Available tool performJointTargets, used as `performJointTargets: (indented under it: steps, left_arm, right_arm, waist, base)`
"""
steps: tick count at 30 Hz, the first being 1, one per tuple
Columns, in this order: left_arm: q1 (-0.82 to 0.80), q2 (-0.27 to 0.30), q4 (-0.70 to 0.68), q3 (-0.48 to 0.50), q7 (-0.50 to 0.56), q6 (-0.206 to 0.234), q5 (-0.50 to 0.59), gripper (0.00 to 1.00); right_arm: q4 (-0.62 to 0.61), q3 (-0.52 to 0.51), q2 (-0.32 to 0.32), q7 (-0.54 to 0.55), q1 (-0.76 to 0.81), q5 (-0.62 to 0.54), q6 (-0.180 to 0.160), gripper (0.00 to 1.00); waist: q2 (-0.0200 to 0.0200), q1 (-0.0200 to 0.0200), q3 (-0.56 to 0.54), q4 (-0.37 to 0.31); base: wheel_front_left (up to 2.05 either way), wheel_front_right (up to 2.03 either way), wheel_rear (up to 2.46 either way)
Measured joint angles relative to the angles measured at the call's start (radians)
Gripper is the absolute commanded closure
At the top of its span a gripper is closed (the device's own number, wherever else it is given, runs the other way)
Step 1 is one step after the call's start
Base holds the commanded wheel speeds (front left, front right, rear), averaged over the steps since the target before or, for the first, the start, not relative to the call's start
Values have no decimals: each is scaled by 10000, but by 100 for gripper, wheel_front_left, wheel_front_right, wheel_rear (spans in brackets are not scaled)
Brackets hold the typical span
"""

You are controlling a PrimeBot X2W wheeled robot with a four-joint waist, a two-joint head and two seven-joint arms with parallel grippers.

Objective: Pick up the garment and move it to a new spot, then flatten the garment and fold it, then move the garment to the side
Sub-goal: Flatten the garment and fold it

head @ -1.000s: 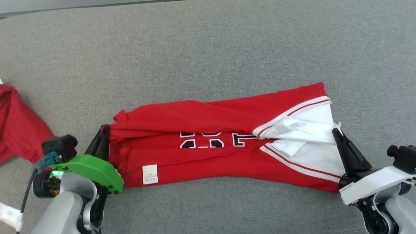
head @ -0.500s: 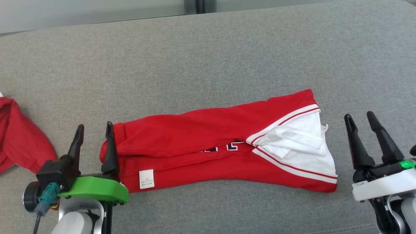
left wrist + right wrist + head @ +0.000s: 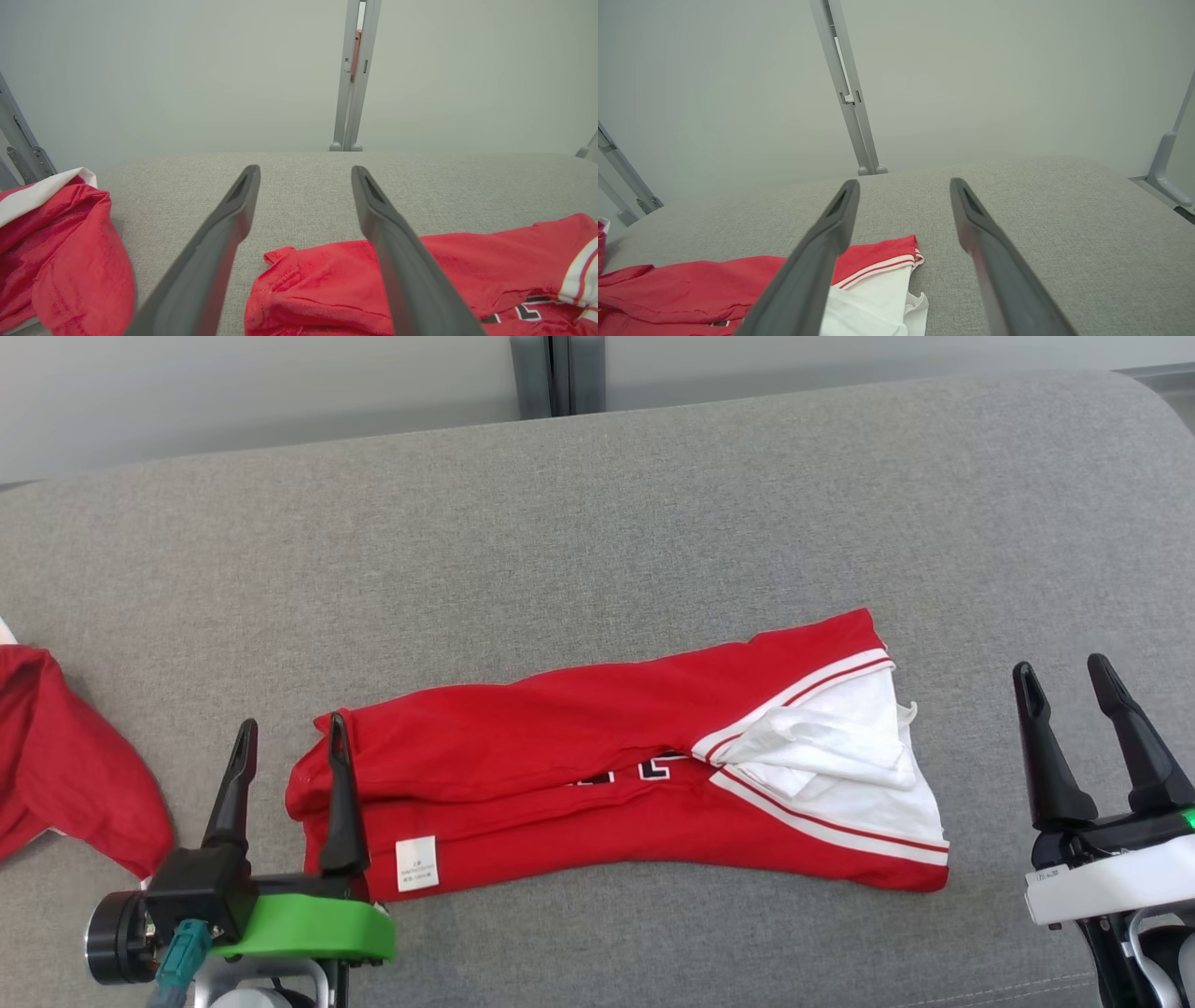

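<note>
Here, the garment lay on the grey cushion as a long, loosely folded red band with a white panel at its right end, set between the two grippers. The left gripper had its fingers spread with nothing between them, and the finger nearer the garment stood over the band's left end. The right gripper was likewise spread and empty, well apart from the white end. The upper layer ran skewed and ridged, so a further fold made on it would probably have trapped the wrinkles and left uneven edges. The white panel was bunched and loose, so a pinch there could have taken a single layer and pulled the fold open. A low approach by the left finger could have snagged the hem and dragged the whole band. A second red cloth lay near the left arm, so moving the garment toward that side risked mixing the two. The lettering was mostly covered by the upper fold. The print on the care label was too small to read. The second cloth was cut off at the frame edge. How many layers the band held could not be told.
</note>
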Motion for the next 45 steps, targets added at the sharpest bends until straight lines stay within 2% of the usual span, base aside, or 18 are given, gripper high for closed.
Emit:
performJointTargets:
  steps: [19,25,36,39,40,42,45]
  left_arm:
    - [-80,-109,81,-90,-107,-15,257,0]
    - [-629,-270,86,-215,-176,-142,460,0]
    - [-1220,-698,399,-238,-196,-418,631,0]
    - [-1266,-765,460,-222,-224,-472,685,0]
    - [-1268,-777,485,-203,-224,-514,688,0]
    - [-1271,-805,525,-159,-226,-541,738,0]
    - [-1267,-849,543,-94,-228,-577,779,0]
  right_arm:
    - [180,-119,-8,531,140,-54,0,0]
    - [1476,416,-182,623,-126,240,-2,0]
    - [5016,1655,-136,113,-1763,807,0,0]
    - [5455,2019,-171,-58,-2061,1053,-4,0]
    - [5555,2174,-199,-71,-2136,1164,-4,26]
    - [5637,2452,-257,-71,-2219,1352,-12,100]
    - [5666,2871,-284,-171,-2328,1603,-6,100]
  waist:
    - [0,0,256,165]
    - [0,0,734,359]
    - [0,0,1523,806]
    - [0,0,1586,898]
    - [0,0,1590,911]
    - [0,0,1560,906]
    - [0,0,1477,870]
  base:
    - [0,0,0]
    - [0,0,0]
    - [0,0,0]
    - [0,0,0]
    - [0,0,0]
    - [0,0,0]
    - [0,0,0]
